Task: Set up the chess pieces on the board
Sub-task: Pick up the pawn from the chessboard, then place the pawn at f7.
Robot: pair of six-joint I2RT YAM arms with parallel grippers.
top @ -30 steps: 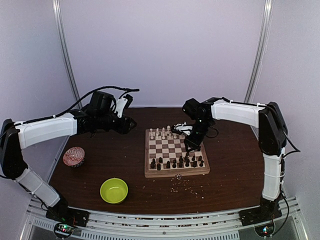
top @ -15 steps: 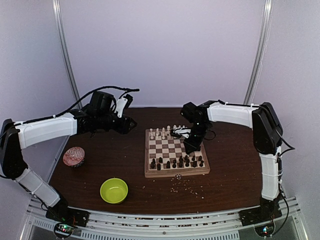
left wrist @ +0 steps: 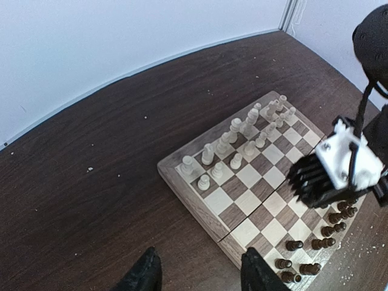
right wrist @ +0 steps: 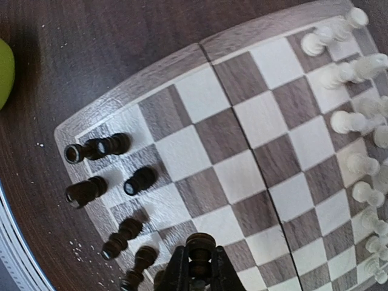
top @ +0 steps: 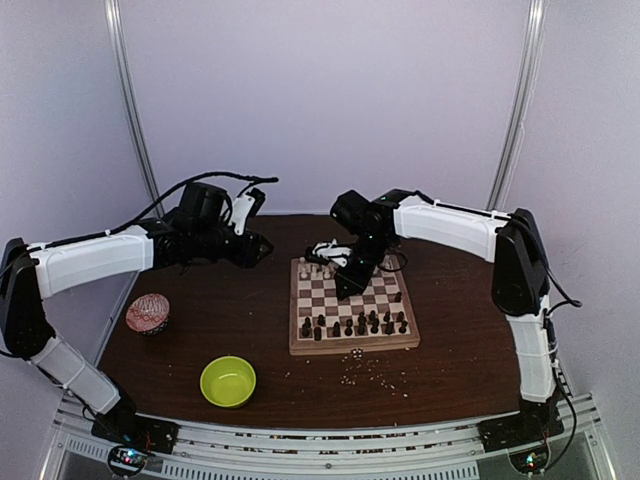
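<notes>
Dark brown chess piece [right wrist: 200, 245] is pinched upright in the right gripper [right wrist: 199, 277]. The jaws are clenched on its stem below the ringed head, and I can't tell the piece type. In the top view the right gripper [top: 345, 285] hangs over mid-board, slightly toward 12 o'clock.

The left gripper [top: 258, 248] is released with jaws wide and holds nothing. It is parked off the board [top: 350, 347] at its 10 o'clock, over the worktop [top: 460, 330].

- **Layout:** most of the dark pieces [top: 355, 325] sit in the two ranks at the 6 o'clock edge. The cream pieces [top: 320, 268] sit along the 12 o'clock edge, and the middle ranks are bare except for one dark piece near the 3 o'clock edge.
- **Likely step:** carry the held piece to a free square in the dark ranks. The wrist view shows bare squares near the dark corner. Which one is its home square I can't tell.

How to do it well:
- Travel high enough to clear the heads of the standing dark pieces.
- Stop square-centred, then descend vertically with no sideways slide near neighbours.
- Seat the base flat on the board before letting go, because a tilted base means a toppled piece.
- Open the jaws only a little, since the adjacent pieces stand close.
- Retract straight up before swinging away.
- Leave the left arm where it is, out of the way.

The lime-green bowl [top: 228, 381] and the crumbs [top: 365, 372] at the board's 6–7 o'clock can be ignored.
</notes>
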